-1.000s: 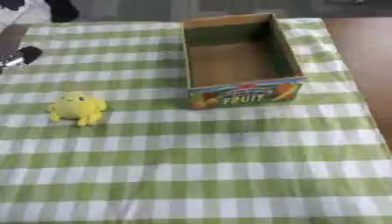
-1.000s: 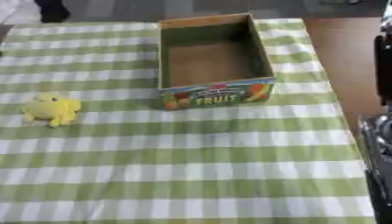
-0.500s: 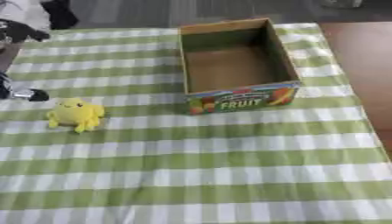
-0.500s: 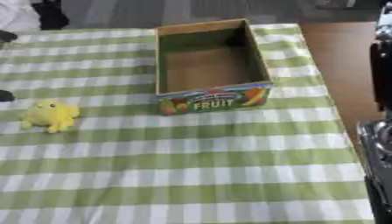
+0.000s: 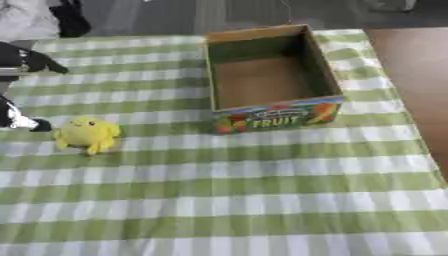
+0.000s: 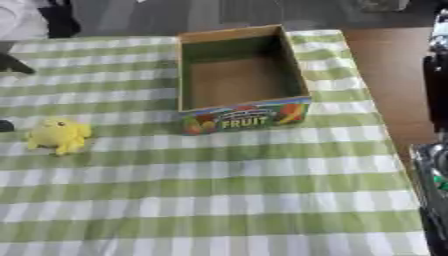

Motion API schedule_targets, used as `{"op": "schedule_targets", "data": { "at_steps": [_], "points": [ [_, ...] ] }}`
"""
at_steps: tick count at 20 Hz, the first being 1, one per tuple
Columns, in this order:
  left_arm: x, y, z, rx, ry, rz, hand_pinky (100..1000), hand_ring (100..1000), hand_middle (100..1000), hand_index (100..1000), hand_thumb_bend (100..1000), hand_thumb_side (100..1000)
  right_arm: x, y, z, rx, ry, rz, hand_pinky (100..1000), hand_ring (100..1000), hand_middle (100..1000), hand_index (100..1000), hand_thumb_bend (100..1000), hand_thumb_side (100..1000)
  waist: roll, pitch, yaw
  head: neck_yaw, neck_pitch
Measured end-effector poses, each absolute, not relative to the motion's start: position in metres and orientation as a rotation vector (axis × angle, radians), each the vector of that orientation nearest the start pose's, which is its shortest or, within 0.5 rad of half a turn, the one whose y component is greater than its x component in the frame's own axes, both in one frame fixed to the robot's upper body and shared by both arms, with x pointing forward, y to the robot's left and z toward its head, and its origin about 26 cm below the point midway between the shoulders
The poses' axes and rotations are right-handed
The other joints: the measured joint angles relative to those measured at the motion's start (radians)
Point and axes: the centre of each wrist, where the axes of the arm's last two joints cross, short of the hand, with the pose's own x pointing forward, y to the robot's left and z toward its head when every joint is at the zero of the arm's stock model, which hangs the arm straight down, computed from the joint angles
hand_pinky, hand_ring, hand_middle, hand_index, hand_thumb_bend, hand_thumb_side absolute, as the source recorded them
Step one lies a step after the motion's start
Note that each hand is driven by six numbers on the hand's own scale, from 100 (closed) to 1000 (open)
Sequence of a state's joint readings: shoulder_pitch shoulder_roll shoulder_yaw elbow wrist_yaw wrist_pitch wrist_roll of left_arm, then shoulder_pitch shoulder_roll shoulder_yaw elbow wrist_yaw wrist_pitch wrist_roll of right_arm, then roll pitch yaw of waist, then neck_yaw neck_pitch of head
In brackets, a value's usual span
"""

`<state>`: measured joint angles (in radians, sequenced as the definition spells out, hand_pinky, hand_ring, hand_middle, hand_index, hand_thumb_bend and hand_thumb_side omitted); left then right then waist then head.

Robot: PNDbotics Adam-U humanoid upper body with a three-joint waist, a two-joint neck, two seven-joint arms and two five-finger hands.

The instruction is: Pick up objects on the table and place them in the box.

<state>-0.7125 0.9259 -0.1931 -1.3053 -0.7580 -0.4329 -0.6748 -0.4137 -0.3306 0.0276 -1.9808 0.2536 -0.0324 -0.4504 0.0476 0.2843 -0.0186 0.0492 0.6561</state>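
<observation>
A small yellow plush toy point(image 5: 87, 135) lies on the green-and-white checked cloth at the left. An open cardboard box point(image 5: 271, 75) with "FRUIT" printed on its front stands at the back centre, and I see nothing inside it. My left hand point(image 5: 24, 61) comes in at the left edge, black, with one part above the toy and a fingertip point(image 5: 19, 120) just left of it. It is spread open and holds nothing. My right hand point(image 6: 435, 170) shows only as dark and silver parts along the right edge, far from the toy.
The checked cloth point(image 5: 245, 200) covers the table. Bare brown tabletop point(image 5: 411, 70) shows to the right of the box. Dark and white things point(image 5: 44, 17) lie beyond the far left corner.
My left hand has come further in from the left edge and down beside the toy. The toy and the box have not moved, though the view has shifted a little.
</observation>
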Motion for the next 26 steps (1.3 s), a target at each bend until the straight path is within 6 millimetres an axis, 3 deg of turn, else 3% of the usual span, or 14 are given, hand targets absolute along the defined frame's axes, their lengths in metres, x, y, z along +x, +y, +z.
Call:
{"op": "schedule_targets", "data": {
  "at_steps": [15,26],
  "points": [
    [0.423,0.396,0.243,0.874,-1.055,-1.892,867,902,835,995,487,516,0.311,-0.241,0.227,-0.603,-2.501,0.017,781,845,596,861,100,799,-0.001,0.018,-0.012,0.013,-0.009],
    [0.429,0.400,0.229,0.834,-0.996,-1.859,867,892,823,958,505,507,0.311,-0.241,0.228,-0.599,-2.504,0.015,783,846,595,862,100,798,-0.001,0.024,-0.014,0.019,-0.009]
  ]
}}
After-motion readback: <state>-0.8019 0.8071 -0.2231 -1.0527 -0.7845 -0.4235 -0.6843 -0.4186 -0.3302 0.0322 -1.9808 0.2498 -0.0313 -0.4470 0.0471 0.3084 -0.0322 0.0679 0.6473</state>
